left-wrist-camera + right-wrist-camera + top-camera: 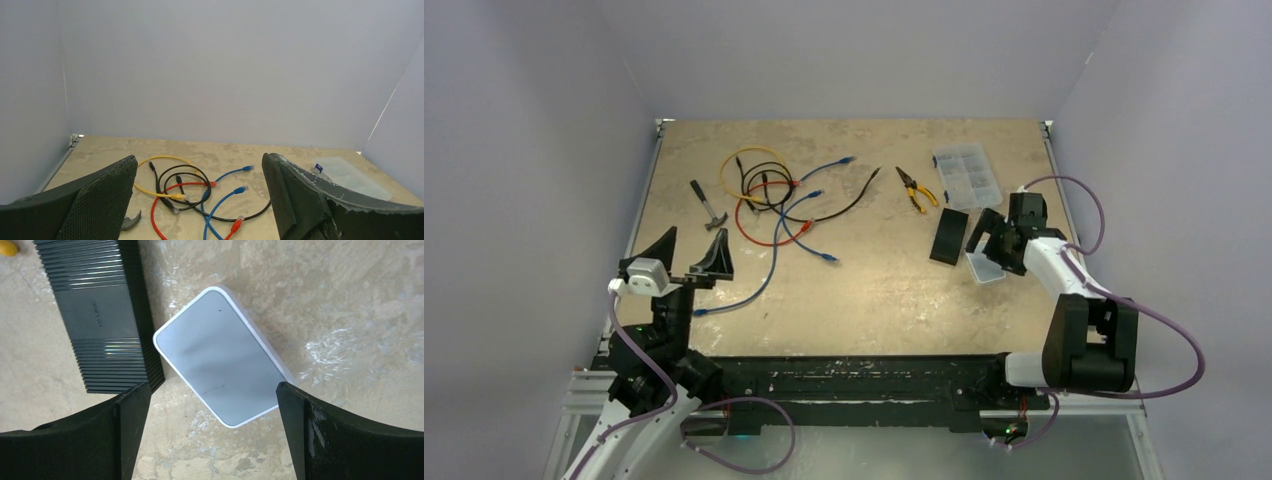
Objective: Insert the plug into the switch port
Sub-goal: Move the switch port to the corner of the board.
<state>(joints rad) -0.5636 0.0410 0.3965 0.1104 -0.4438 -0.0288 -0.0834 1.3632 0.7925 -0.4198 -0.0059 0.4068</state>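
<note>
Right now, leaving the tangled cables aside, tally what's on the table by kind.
Switches: 2 (black switch, white switch)
Hand tools: 2 (hammer, pliers)
Storage: 1 (clear organizer box)
Total: 5

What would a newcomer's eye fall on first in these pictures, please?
Probably the tangle of yellow, black, red and blue network cables left of centre on the beige table. Next, the open right gripper hovering directly over a flat white rectangular box, with a ribbed black box lying beside it.
</note>
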